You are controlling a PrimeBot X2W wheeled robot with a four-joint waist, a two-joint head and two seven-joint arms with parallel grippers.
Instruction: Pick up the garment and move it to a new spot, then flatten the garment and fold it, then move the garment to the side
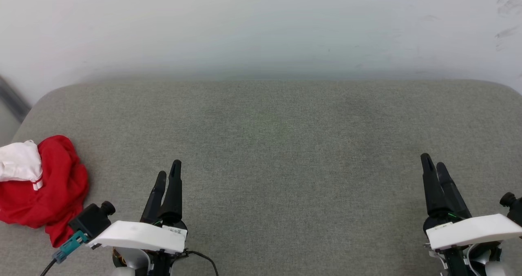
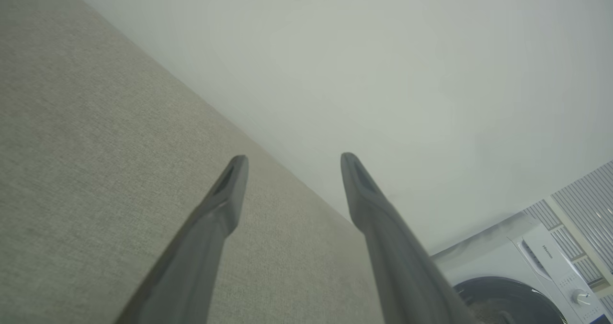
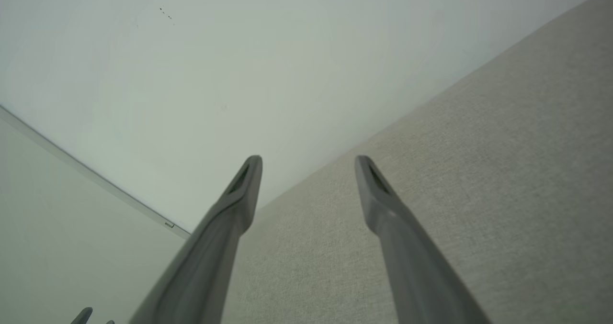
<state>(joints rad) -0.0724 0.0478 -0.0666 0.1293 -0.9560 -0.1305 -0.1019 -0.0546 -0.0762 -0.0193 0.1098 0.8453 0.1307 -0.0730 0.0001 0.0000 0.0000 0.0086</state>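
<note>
Both left claw point(image 1: 169, 168) and right claw point(image 1: 433, 160) gape empty — garment point(image 1: 57, 186) (crumpled, lettering hidden) partly cropped.

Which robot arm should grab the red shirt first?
Probably the left. The red shirt lies crumpled at the left edge of the grey cushion, close to the open left pincer. The open right pincer sits far across on the other side.

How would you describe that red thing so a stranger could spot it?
Start with the wide grey fabric surface against the pale wall. At its left edge, beside the robot's left gripper, lies a crumpled shirt. It is bright red with a white sleeve, unlike the black and white robot parts nearby.
</note>
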